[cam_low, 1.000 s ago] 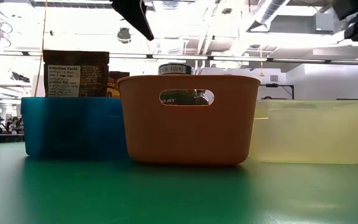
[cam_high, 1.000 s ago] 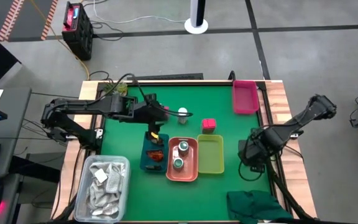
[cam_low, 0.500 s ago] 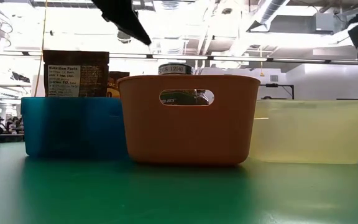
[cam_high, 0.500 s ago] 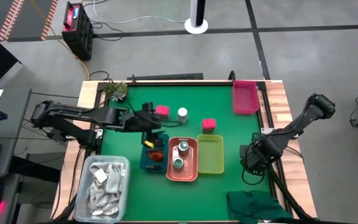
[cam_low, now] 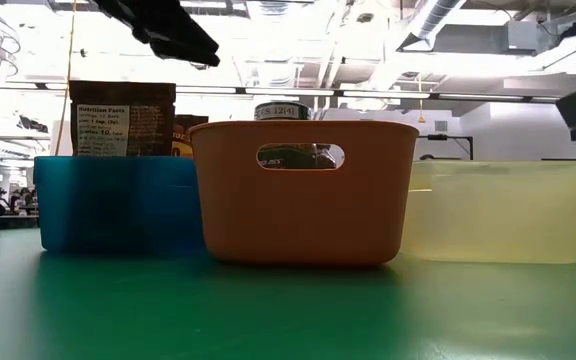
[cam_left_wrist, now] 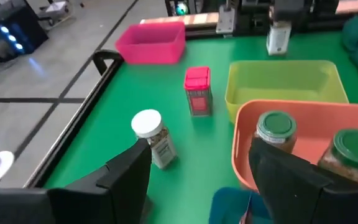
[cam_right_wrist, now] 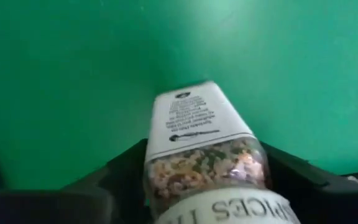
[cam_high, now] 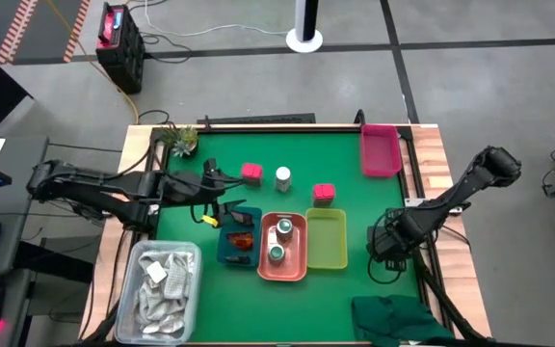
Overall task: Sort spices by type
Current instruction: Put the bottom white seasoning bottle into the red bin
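Note:
Two pink cube boxes (cam_high: 251, 173) (cam_high: 323, 194) and a white-lidded jar (cam_high: 282, 176) stand on the green table. Two green-lidded jars (cam_high: 284, 228) (cam_high: 276, 253) stand in the orange tray (cam_high: 300, 266). Dark packets (cam_high: 240, 237) stand in the blue tray (cam_low: 108, 205). My left gripper (cam_high: 215, 200) hangs open to the left of the blue tray, holding nothing; its wrist view (cam_left_wrist: 201, 155) looks over the jar (cam_left_wrist: 154, 138) and one box (cam_left_wrist: 198, 91). My right gripper (cam_high: 386, 241), near the table's right edge, is shut on another spice jar (cam_right_wrist: 204, 149). My right gripper pinches the spice jar between its two fingers (cam_right_wrist: 110, 180), which lie on either side of its see-through body near the white lid end (cam_right_wrist: 225, 208). The jar lies along the fingers, its labelled base end (cam_right_wrist: 191, 118) pointing away over the table. Whether it touches the table, I cannot tell.
A yellow-green tray (cam_high: 327, 241) sits right of the orange one. A pink tray (cam_high: 380, 151) lies at the far right corner. A clear bin of white sachets (cam_high: 160, 280) stands near left, a green cloth (cam_high: 393, 318) near right, a small plant (cam_high: 176, 140) far left.
My left gripper has drawn back from over the blue tray toward the table's left edge, still open. My right gripper has come down a little at the right edge and closed on its jar. The boxes, jars, packets and trays have kept their places.

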`<state>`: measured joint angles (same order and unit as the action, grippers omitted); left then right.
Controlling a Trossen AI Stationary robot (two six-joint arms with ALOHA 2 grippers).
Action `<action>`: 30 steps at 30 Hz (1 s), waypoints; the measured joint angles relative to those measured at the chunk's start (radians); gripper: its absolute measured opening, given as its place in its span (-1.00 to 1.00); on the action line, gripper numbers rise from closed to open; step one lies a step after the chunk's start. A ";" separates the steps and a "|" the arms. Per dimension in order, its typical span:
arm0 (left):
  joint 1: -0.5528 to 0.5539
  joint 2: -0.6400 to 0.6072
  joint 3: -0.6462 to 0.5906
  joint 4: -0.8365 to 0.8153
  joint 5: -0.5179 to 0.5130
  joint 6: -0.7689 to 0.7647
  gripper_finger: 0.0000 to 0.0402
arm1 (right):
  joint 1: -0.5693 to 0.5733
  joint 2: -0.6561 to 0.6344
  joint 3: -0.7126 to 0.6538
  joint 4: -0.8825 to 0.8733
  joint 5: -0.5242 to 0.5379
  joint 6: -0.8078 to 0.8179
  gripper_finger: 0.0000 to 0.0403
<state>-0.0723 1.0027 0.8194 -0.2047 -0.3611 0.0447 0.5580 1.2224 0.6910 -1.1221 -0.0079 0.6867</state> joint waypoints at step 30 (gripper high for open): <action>0.000 -0.067 -0.051 0.078 0.012 -0.049 0.28 | -0.984 0.010 0.408 -0.193 0.219 -0.523 0.12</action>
<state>-0.0727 0.9356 0.7689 -0.1263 -0.3488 -0.0046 -0.4257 1.2322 1.0991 -1.3154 0.2111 0.1639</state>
